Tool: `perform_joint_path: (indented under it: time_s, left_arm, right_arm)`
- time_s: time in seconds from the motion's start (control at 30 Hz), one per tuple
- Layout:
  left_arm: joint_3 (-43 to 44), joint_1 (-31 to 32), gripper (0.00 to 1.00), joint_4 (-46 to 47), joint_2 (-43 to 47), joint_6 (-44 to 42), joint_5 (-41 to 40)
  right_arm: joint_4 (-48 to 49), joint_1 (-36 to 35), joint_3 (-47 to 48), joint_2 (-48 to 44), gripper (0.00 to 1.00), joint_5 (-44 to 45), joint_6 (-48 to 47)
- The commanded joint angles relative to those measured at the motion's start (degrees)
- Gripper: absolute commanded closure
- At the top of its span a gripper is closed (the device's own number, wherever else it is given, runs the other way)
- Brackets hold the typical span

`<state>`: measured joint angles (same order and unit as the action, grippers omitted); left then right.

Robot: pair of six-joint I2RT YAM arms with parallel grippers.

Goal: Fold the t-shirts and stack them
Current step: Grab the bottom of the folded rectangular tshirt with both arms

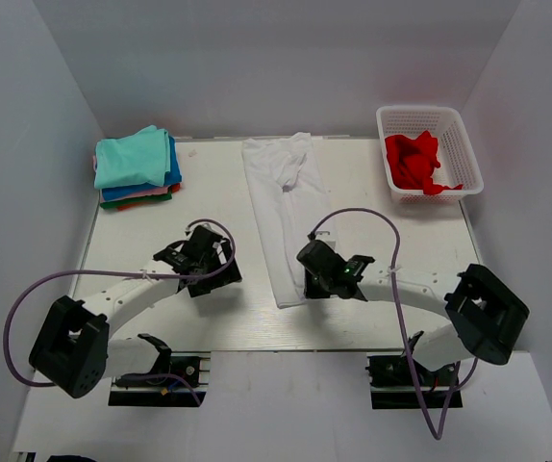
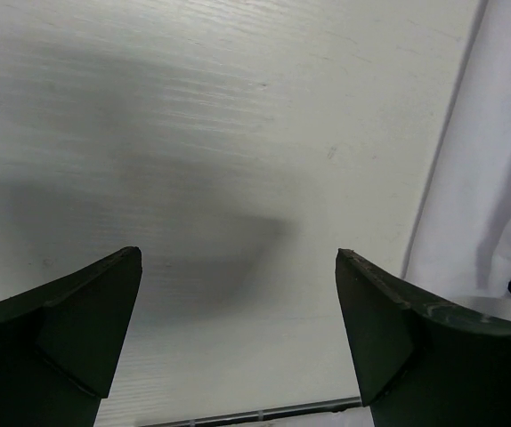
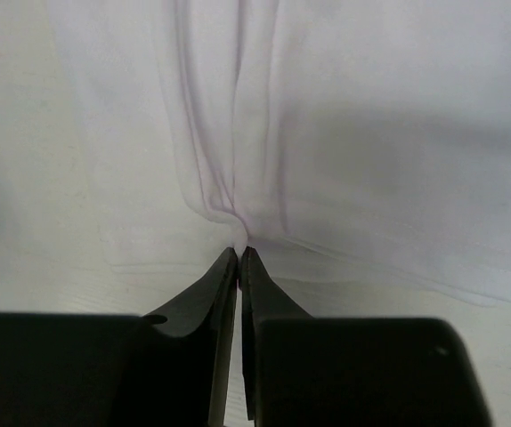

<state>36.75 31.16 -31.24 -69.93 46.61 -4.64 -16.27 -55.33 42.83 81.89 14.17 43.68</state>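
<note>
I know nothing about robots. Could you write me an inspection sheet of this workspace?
Surface: white table, wood-grain.
Job's things: white t-shirt folded into a long strip, centre; folded stack, teal on top, far left; red t-shirt, crumpled.
Clutter: white lattice basket, far right, holding the red t-shirt.
Grippers: left gripper, jaws wide apart over bare table; right gripper, jaws pinched on the white t-shirt's near edge.
Cables: purple cables loop off both arms.
Surroundings: plain white walls.

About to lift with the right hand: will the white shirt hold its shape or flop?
Probably floppy: the white shirt puckers into creases where the right hand pinches its edge. Pinched at one point, the long folded strip would likely sag and its layers may slip open. It looks thin, so probably light.
</note>
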Motion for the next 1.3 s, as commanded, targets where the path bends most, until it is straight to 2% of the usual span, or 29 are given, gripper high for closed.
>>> perform_joint_path:
  time_s: [0.0, 0.2, 0.27, 0.33, 0.63, 0.67, 0.73, 0.83, 0.87, 0.93, 0.97, 1.1, 1.27]
  left_arm:
    - [2.62, 0.22, 0.00, 1.98, -0.56, -1.87, 3.33]
    - [3.15, 0.22, 0.00, 3.03, -1.88, -2.40, 4.91]
    - [3.15, 0.22, 0.00, 3.03, -1.88, -2.93, 5.44]
    - [3.15, 0.22, 0.00, 3.03, -1.88, -2.93, 5.44]
    - [4.29, 0.22, 0.00, 1.71, -2.40, -3.46, 6.49]
    - [4.29, 0.22, 0.00, 1.71, -2.40, -3.46, 6.49]
    - [4.91, 0.75, 0.00, 1.19, -2.40, -3.46, 7.02]
    - [5.44, 0.75, 0.00, 1.19, -2.40, -3.98, 7.54]
    - [5.44, 0.75, 0.00, 1.19, -2.40, -4.59, 8.07]
    - [6.05, 0.75, 0.00, 1.88, -2.40, -5.21, 8.77]
    - [6.66, 1.27, 0.00, 2.50, -3.01, -6.08, 10.34]
    - [8.68, 3.73, 0.00, 4.87, -5.91, -8.38, 14.40]
    - [13.77, 11.72, 0.00, 5.41, -13.29, -11.62, 15.02]
  right_arm:
    - [-0.25, 0.40, -2.21, -3.40, 0.92, 4.01, 6.14]
    - [3.79, 0.84, -9.60, -12.89, 0.92, 7.09, 11.86]
    - [3.97, 1.28, -11.71, -14.99, 0.85, 7.62, 13.44]
    - [3.36, 1.63, -12.24, -15.00, 0.82, 7.71, 14.50]
    - [-0.87, 4.70, -15.14, -15.88, 0.85, 7.63, 20.92]
    - [-0.78, 4.88, -15.32, -16.14, 0.83, 7.45, 21.18]
    - [-1.83, 5.49, -15.41, -15.97, 0.71, 7.27, 21.01]
    - [-2.01, 5.50, -13.05, -15.53, 0.46, 6.40, 16.27]
    - [-2.53, 5.32, -11.29, -15.36, 0.32, 6.31, 15.39]
    - [-3.49, 5.32, -8.92, -15.00, 0.21, 5.34, 11.43]
    - [-3.94, 5.50, -7.34, -14.92, 0.12, 5.60, 10.73]
    - [-9.20, 6.19, -3.55, -15.35, 0.10, 8.14, 8.09]
    - [-12.03, 10.32, -4.50, -18.68, 0.10, 13.95, 6.77]
